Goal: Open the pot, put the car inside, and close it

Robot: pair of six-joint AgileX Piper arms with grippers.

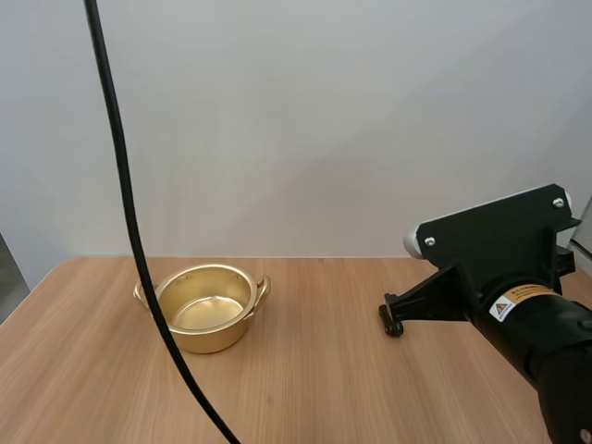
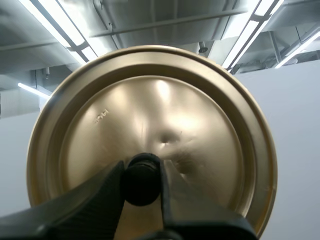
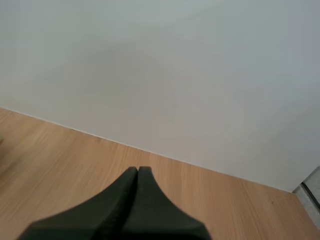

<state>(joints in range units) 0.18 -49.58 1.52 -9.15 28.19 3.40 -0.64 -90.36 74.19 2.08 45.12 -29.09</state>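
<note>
Left gripper [image 2: 142, 167] pinches the black knob [image 2: 141, 184] of the gold lid [image 2: 150, 110]. Right gripper [image 3: 138, 176] is closed, empty. The open pot [image 1: 211, 340] stands empty on the table [image 1: 333, 388]. Risk: the small knob could slip between the fingers, letting the lid tilt or drop.

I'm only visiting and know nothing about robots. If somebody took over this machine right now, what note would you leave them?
Left gripper: shut on the black knob of the lid, holding the lid in the air.
Right gripper: shut on nothing, over the table, to the right of the pot.
Pot: open on the table, its inside looks bare.
Done: lid off.
Left: put the car in the pot, then set the lid back on.
</note>
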